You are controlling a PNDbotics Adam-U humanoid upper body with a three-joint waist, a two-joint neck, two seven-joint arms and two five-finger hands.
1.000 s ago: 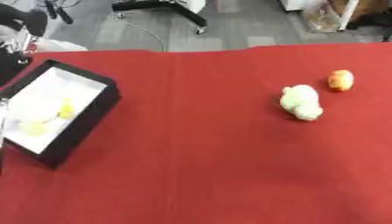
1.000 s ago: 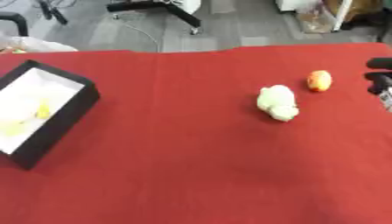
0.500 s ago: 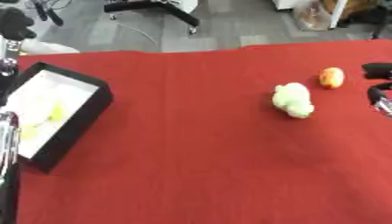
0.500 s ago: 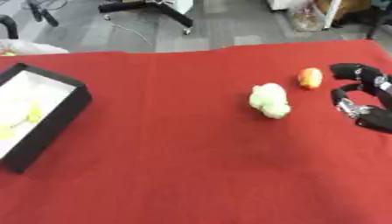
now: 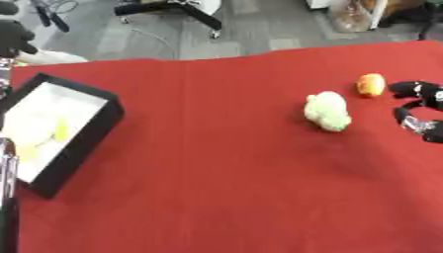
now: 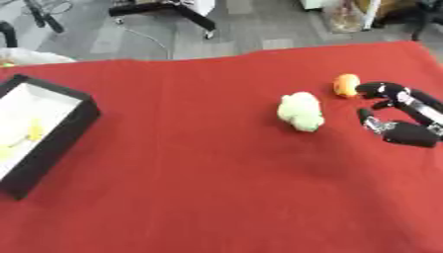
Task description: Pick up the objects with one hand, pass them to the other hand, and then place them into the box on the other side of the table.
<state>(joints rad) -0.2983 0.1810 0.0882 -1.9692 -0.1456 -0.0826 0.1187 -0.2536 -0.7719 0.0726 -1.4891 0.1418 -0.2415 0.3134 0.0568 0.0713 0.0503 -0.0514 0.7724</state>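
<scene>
The black open-topped box with a white lining (image 5: 82, 136) sits at the left edge of the red cloth-covered table (image 6: 190, 163), far across from the robot's right hand (image 6: 400, 116). Inside it lie pale yellow things (image 5: 61, 131), too blurred to name; they may be soft toys or fruit shapes.

The right hand reaches in from the right edge, its fingers spread and gently curved with the thumb apart from them, closed on nothing. Just to the hand's left, and not touching it, lies the pale green soft lump of a toy (image 6: 299, 111). Beyond the hand's fingertips, very near them, is the small orange rounded object (image 6: 346, 84).

The right eye view shows most of the right hand with its palm and fingers; the left eye view catches only the fingertips at the frame edge. The left eye view alone shows a slim black and silver part (image 5: 7, 168) down its left edge, probably the left arm; the left hand's dark fingers show at the upper left edge.

Half a second ago the right hand was a little farther to the right; a second ago it was barely entering the frame.
</scene>
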